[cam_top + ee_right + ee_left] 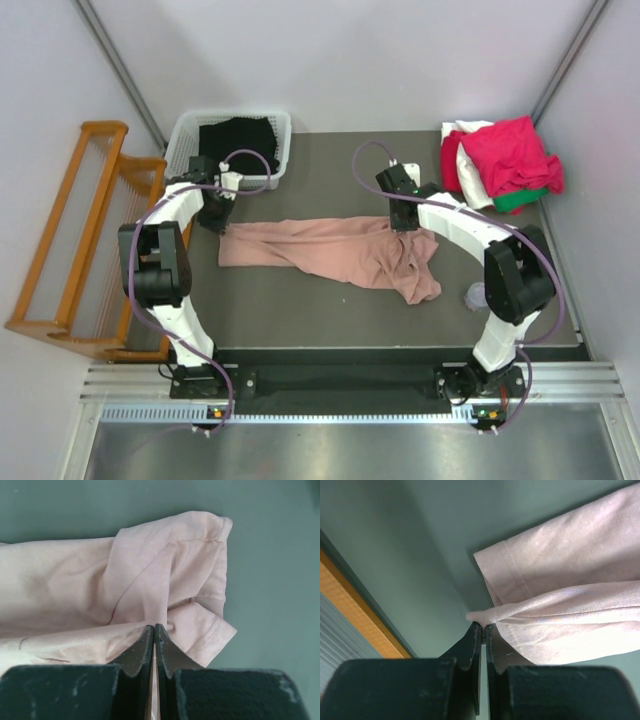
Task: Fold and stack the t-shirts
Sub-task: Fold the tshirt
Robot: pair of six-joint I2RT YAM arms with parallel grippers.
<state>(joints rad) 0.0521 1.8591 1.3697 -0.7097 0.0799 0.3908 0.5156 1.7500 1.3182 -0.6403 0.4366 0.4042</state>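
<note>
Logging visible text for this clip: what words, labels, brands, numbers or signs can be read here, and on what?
No text can be read in any view.
The pink shirt shows plain cloth, no print in sight.
The shirt pile shows no lettering.
The basket carries no visible label.

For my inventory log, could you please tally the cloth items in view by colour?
dusty-pink t-shirt: 1
crimson-pink cloth: 1
white cloth: 1
green cloth: 1
black cloth, in the basket: 1
Total: 5, as far as the pile shows.
</note>
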